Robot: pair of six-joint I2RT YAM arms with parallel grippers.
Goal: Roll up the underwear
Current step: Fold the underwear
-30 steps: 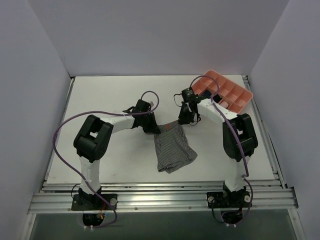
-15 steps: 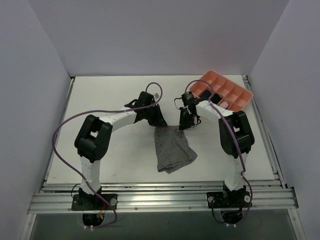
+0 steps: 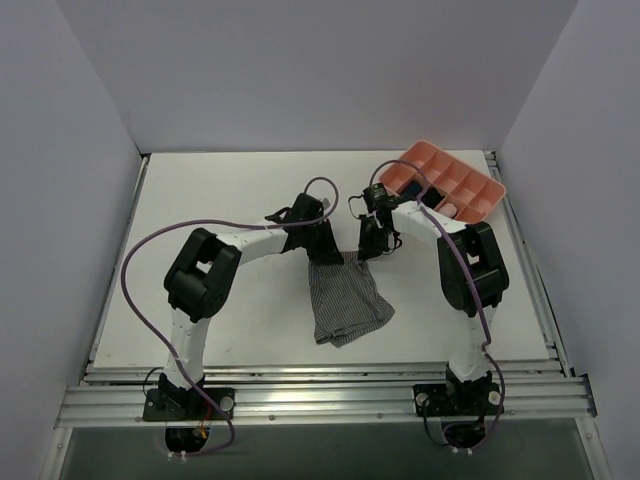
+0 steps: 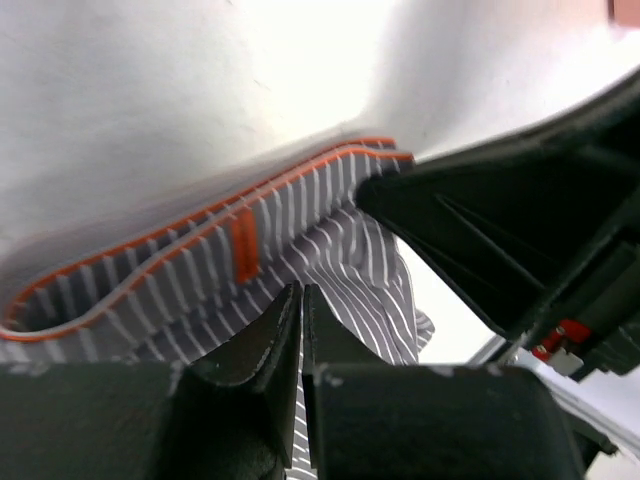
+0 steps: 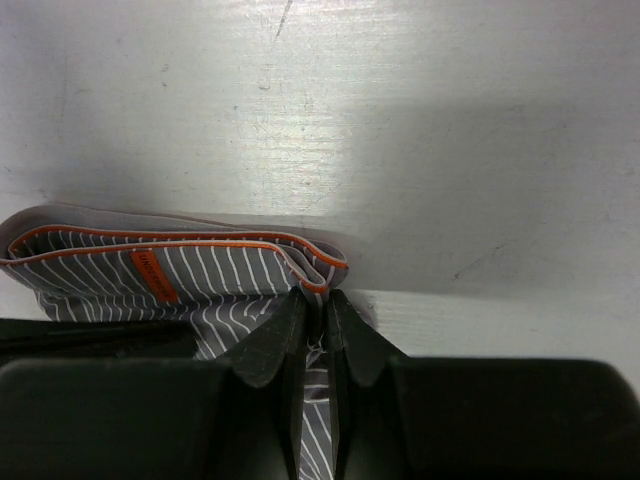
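White tabletop (image 3: 220, 190), underwear (image 3: 345, 305) spread; left gripper (image 4: 302, 292) shut and empty over it, right gripper (image 5: 315, 298) clenched on waistband (image 5: 180, 240) at 12 o'clock. Roll looks unstarted; next I'd turn it toward 6 o'clock.

The underwear (image 3: 345, 300) lies mid table (image 3: 220, 190); tray (image 3: 482, 190) sits far right behind it.

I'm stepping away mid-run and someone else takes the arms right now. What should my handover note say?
Left gripper: jaws nearly together, empty, over the underwear just below its waistband.
Right gripper: shut on the waistband's right end.
Underwear: spread on the table between the arms, waistband at the far side.
Done: far right corner gripped.
Left: all the rolling; no roll started.
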